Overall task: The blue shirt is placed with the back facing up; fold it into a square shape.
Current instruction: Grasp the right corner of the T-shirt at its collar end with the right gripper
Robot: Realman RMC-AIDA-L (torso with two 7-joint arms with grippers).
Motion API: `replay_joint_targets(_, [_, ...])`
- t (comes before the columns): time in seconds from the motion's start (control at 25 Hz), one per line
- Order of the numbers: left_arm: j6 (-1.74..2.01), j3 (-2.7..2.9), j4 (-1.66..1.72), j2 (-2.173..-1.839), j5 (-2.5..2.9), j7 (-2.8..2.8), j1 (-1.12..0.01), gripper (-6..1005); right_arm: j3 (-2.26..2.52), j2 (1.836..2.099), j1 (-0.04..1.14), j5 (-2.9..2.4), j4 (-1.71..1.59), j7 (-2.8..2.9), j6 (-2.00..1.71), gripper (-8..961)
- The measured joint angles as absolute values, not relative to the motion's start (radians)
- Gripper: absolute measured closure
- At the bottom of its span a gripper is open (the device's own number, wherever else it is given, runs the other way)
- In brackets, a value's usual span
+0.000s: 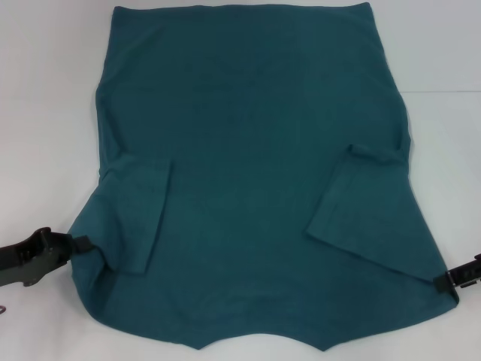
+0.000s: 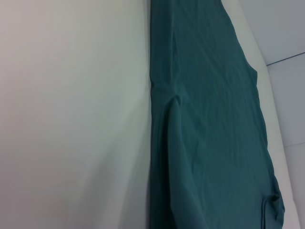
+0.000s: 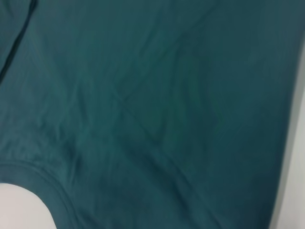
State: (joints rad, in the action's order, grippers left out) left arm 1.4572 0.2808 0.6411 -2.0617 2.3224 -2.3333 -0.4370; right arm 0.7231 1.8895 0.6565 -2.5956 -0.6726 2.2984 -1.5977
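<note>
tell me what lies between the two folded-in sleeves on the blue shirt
Only the blue shirt's own plain back: smooth teal fabric, nothing resting on it, as the head view shows.

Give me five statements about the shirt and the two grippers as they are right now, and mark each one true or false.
1. The blue shirt lies spread on a white table. True.
2. Both short sleeves are folded inward onto the shirt's body. True: the left sleeve and right sleeve lie as flaps on top.
3. The left gripper hangs high above the middle of the shirt. False: it is at the shirt's near left edge.
4. The right gripper is at the shirt's near right corner. True.
5. White lettering shows on the upturned side. False: the visible fabric is plain teal-blue.
</note>
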Motion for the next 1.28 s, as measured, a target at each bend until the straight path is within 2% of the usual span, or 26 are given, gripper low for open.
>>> replay_joint_targets(0.68, [1.441,0.281,0.629,-2.063,2.322,-2.334,-0.443,1001,0.73,1.903,0.669,-2.613,-0.662,2.312,-1.584,286])
replay_joint_targets(1.28, [1.429,0.281,0.621,-2.063,2.322,-2.333,-0.443,1000,0.774,1.948,0.707,-2.606,-0.658,2.336,-1.587,288])
